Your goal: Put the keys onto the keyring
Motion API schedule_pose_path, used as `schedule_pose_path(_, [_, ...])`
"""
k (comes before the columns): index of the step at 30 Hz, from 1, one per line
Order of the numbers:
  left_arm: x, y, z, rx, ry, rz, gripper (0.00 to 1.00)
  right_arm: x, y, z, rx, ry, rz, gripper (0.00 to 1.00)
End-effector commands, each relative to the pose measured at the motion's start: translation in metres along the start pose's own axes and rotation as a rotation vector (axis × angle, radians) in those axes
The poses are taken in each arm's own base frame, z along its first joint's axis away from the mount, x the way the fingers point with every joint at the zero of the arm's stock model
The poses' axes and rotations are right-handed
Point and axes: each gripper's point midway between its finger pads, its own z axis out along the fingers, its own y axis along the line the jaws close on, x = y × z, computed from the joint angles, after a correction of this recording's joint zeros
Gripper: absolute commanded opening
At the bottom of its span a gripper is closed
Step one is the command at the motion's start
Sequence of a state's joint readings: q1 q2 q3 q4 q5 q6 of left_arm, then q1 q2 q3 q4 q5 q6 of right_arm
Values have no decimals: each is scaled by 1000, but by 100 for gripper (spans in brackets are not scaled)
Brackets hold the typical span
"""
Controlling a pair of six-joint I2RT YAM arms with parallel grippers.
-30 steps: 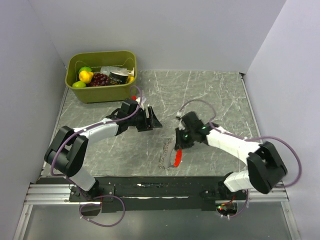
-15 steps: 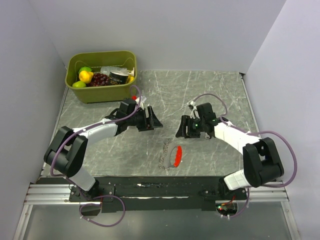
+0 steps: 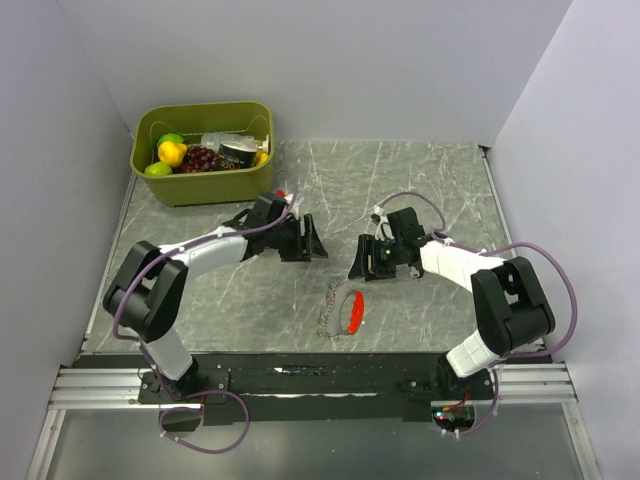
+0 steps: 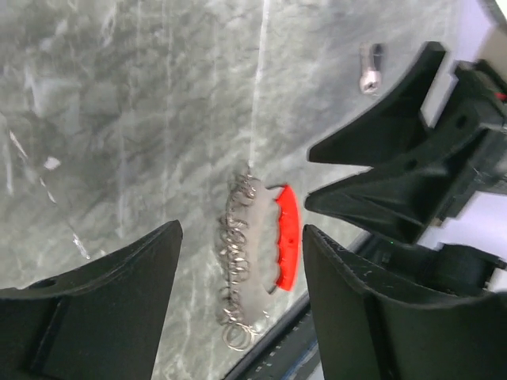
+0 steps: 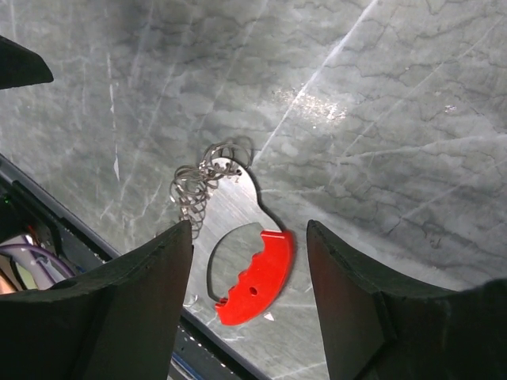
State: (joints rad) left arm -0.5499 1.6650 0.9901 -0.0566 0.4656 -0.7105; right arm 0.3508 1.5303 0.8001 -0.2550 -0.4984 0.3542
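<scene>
The grey marbled table [image 3: 430,180] carries an olive bin [image 3: 215,188] at its far left corner. The left arm [image 3: 200,260] and right arm [image 3: 458,266] both reach toward mid-table. The left gripper [image 3: 314,240] has its jaws wide with nothing between them, and the right gripper [image 3: 360,262] is likewise wide and empty.

The keyring [image 3: 345,312] lies flat on the table toward the near edge, touching neither. It sits just nearward and slightly left of the right gripper, the closer of the two (the left would have to cross rightward). Its long axis runs roughly far-to-near.

From above it reads as a red sliver and chain. The right wrist view resolves a toothed red fob [image 5: 255,275] and coiled rings [image 5: 202,178]. The left wrist view shows a small silvery piece [image 4: 370,70] near the right gripper; key or fastener, I cannot tell.
</scene>
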Motion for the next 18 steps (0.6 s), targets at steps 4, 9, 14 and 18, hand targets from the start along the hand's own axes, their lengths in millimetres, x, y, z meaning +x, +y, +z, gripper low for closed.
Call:
schedule_pose_path(4, [0, -5, 16, -192, 61, 93, 66, -26, 2, -5, 41, -76, 2, 65])
schedule_pose_path(9, [3, -16, 33, -268, 69, 167, 65, -26, -6, -12, 60, -98, 47, 65])
schedule_pose_path(14, [16, -12, 47, -274, 105, 168, 59, -23, -14, -18, 57, -110, 90, 65])
schedule_pose_path(18, [31, -12, 57, -251, 148, 160, 55, -21, -21, -22, 66, -112, 101, 65])
